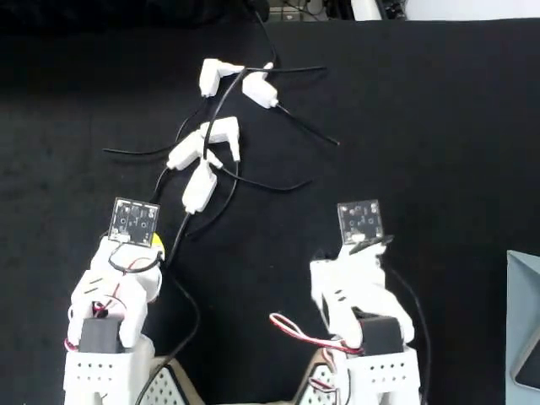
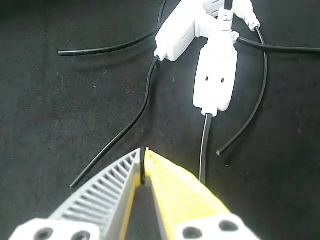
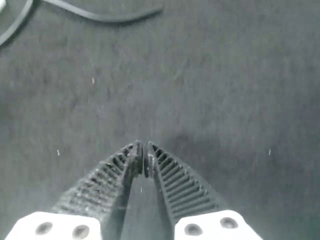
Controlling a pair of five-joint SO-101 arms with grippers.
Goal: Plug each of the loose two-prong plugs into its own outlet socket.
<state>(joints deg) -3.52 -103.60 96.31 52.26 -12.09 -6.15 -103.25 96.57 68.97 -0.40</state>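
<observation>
Several white plugs and outlet sockets on black cables lie in a tangle at the table's middle back. The nearest is an outlet socket (image 1: 200,187) (image 2: 216,80) with two slots showing. Beside it lie a second white piece (image 1: 187,150) (image 2: 177,35) and a bent plug (image 1: 224,131). Two more plugs (image 1: 213,74) (image 1: 260,89) lie farther back. My left gripper (image 1: 159,246) (image 2: 145,152), one finger grey and one yellow, is shut and holds nothing, just short of the nearest socket. My right gripper (image 1: 371,245) (image 3: 144,149) is shut over bare black cloth, away from the plugs.
Loose black cables (image 1: 278,181) (image 2: 125,130) (image 3: 100,16) curl around the white pieces and between the arms. A grey object (image 1: 525,321) stands at the right edge. The black cloth (image 1: 439,152) covers the table.
</observation>
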